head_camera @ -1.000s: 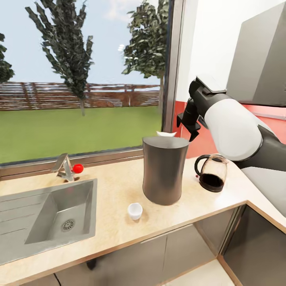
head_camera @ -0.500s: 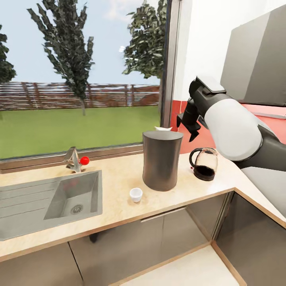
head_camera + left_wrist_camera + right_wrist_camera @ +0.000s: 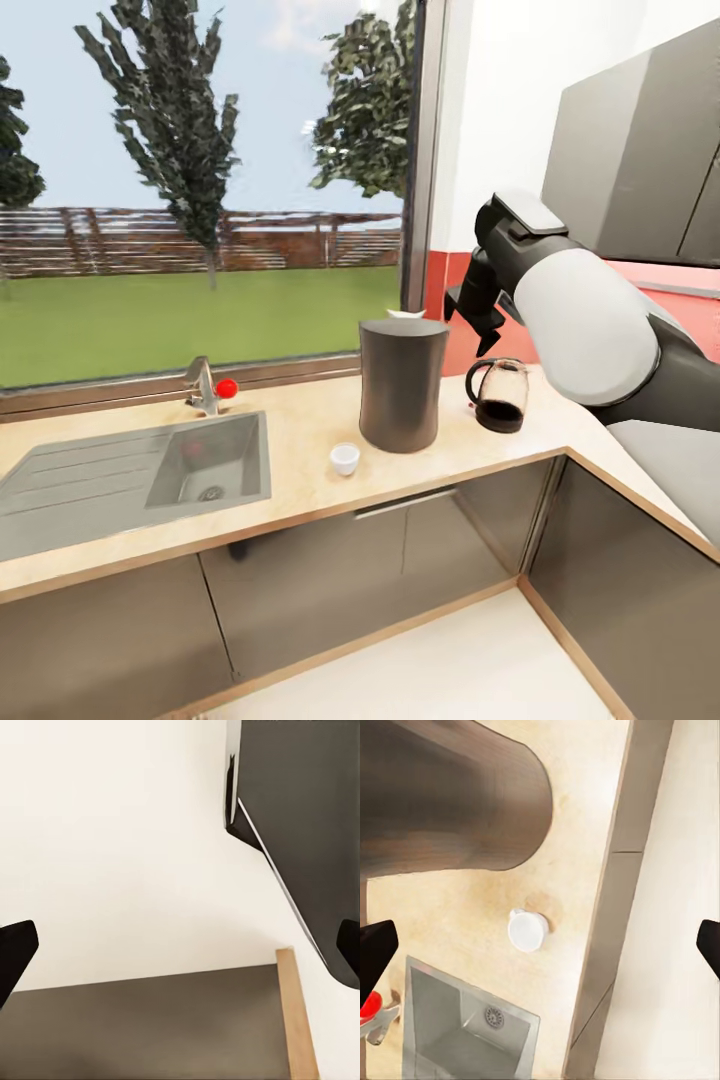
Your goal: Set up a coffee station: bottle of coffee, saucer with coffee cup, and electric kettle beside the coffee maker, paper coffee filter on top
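Note:
The tall dark grey coffee maker (image 3: 403,385) stands on the pale countertop (image 3: 300,500), with the white paper coffee filter (image 3: 405,314) on its flat top. In front of it and a little to the left, the tiny white coffee cup (image 3: 345,458) sits straight on the counter. To its right stands the glass electric kettle (image 3: 498,394). My right arm (image 3: 580,330) is raised above the kettle. Its gripper (image 3: 541,945) is open and empty, looking down on the coffee maker (image 3: 450,795) and cup (image 3: 528,930). My left gripper (image 3: 180,956) is open and empty. The saucer and bottle of coffee are out of view.
A steel sink (image 3: 200,465) with a red-knobbed faucet (image 3: 212,385) lies left of the cup. A big window is behind the counter. Grey wall cabinets (image 3: 640,170) hang at the right, where the counter turns a corner (image 3: 570,450). Pale floor (image 3: 450,660) lies before the base cabinets.
The whole view has drawn back from the counter, so the camera has moved: things look smaller and more floor and cabinet fronts show. Nothing on the counter has shifted. Both grippers stay open.

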